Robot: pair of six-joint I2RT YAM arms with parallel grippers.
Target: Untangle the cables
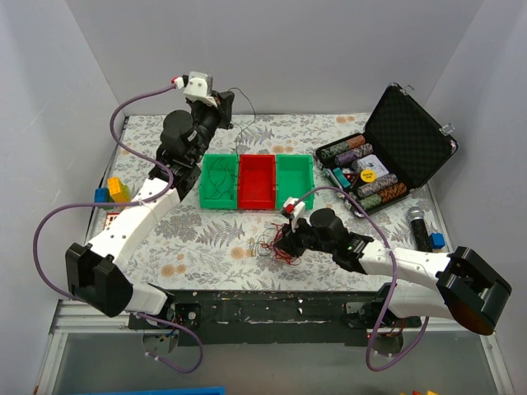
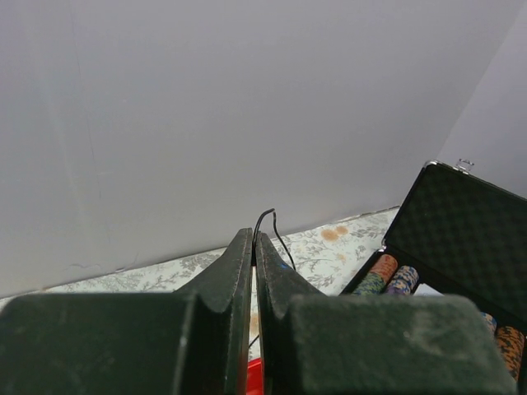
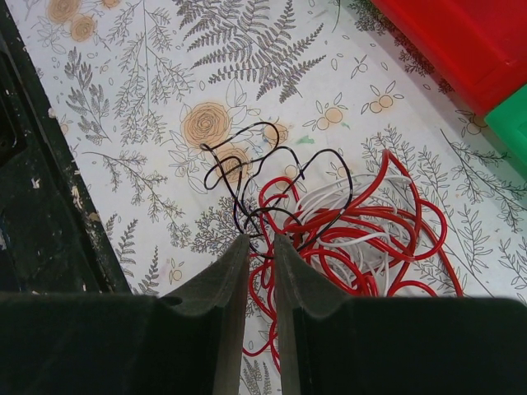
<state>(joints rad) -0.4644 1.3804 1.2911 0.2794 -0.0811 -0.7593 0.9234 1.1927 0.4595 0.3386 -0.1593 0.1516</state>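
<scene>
Partway | your left tool (image 2: 254, 237) clenched one black wire (image 2: 265, 212) aloft by the bins (image 1: 257, 183) | your right tool (image 3: 261, 240) pinched the clump (image 3: 354, 230) on the tabletop (image 3: 123, 99) | red, white, black strands there lay tangled.

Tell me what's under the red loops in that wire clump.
White wires show beneath the red loops, with the floral tablecloth visible through the gaps. The right hand covers their near part, so whatever lies there is hidden.
</scene>
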